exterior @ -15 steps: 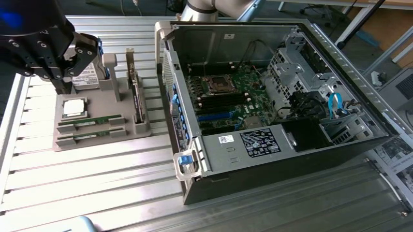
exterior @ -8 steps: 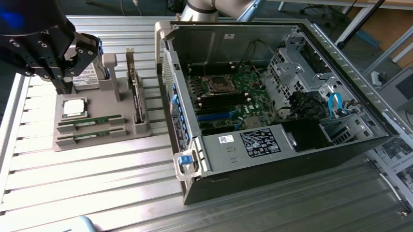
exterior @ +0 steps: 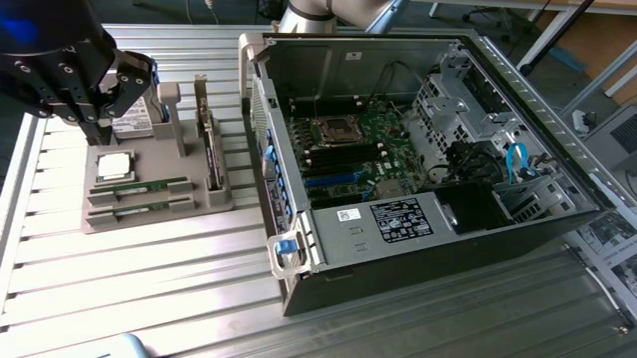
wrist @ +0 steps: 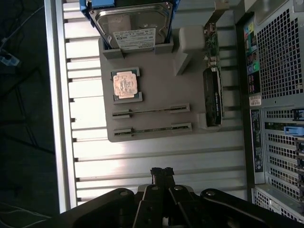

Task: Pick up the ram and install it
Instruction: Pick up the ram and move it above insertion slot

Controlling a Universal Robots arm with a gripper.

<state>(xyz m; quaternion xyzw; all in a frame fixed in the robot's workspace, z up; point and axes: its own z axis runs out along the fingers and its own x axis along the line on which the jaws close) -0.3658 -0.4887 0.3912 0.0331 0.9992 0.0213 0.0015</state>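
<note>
Two ram sticks stand on edge in the slots of a grey holder: one ram stick and a second beside it. Each is thin and green, and both lie parallel. My black gripper hangs above the exterior view's left end of the holder, near the hard drive. It is shut with nothing between its fingertips and is apart from both sticks. In the wrist view its tips sit over the slatted table, beyond the holder's edge nearest the sticks.
The holder also carries a square silver processor, a hard drive and an upright card. An open computer case with its motherboard lies on the exterior view's right. The table is slatted aluminium.
</note>
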